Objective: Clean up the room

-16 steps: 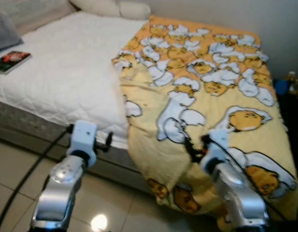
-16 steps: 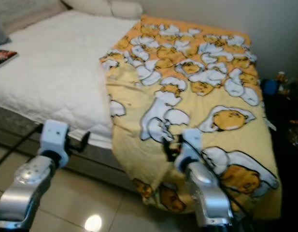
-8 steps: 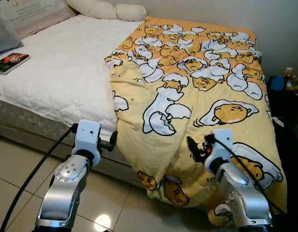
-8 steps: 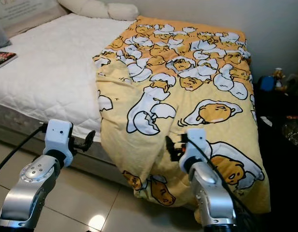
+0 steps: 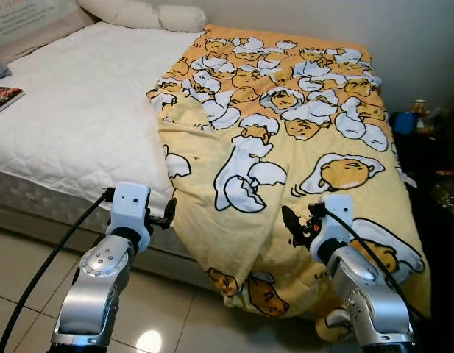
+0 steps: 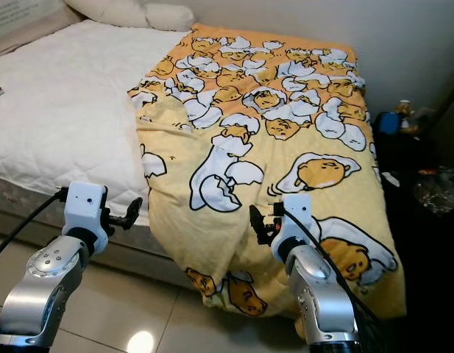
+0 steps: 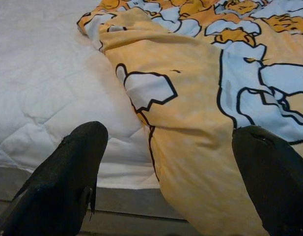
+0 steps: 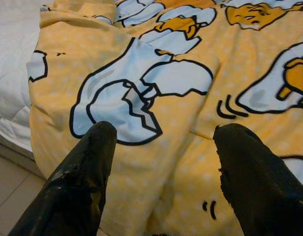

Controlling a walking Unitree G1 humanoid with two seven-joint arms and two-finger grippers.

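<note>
A yellow blanket [image 5: 285, 140] printed with cartoon eggs covers the right half of a bed with a white quilted mattress [image 5: 79, 110]; its near edge hangs over the bed's foot toward the tiled floor. My left gripper [image 5: 170, 215] hovers open at the bed's near edge, just left of the blanket's hanging fold [image 7: 190, 147]. My right gripper [image 5: 291, 224] is open too, held close over the draped part of the blanket [image 8: 156, 98]. Neither holds anything.
Two white pillows [image 5: 146, 13] lie at the head of the bed. A book [image 5: 2, 97] rests at the mattress's left edge. A dark stand with small items [image 5: 425, 121] is beside the bed on the right. Glossy tiled floor [image 5: 20, 250] lies below.
The camera has shifted, so the bed sits slightly further left in the picture. Both arms keep their raised pose with the fingers open.
</note>
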